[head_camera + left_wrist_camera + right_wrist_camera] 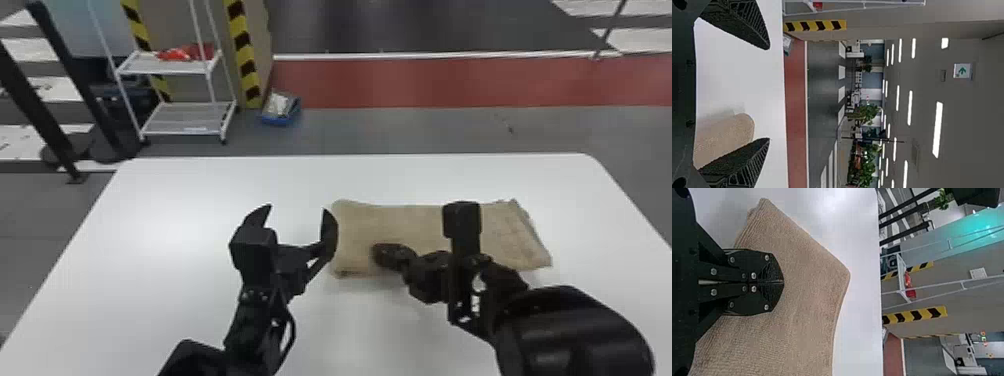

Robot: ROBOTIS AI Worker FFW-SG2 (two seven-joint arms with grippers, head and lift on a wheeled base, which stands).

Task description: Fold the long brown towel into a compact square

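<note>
Brown towel (360, 225) lying toward two o'clock on the bench (150, 280), we are holding our left gripper (297, 208) spread at its nine o'clock, our right gripper (783, 282) clenched over it, risking rumpling if those closed jaws start dragging fabric.

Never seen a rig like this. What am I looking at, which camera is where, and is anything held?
It's a robot with two black arms over a white table. One picture looks forward and down from its head; the other two come from the wrists, turned sideways.

On the table lies a brown towel, spread as a flat, wider-than-deep rectangle. The left claw is open by the towel's left end, gripping nothing. The right claw is shut over the towel, with no cloth visible between its fingers; whether it presses on the towel, I can't tell.
</note>
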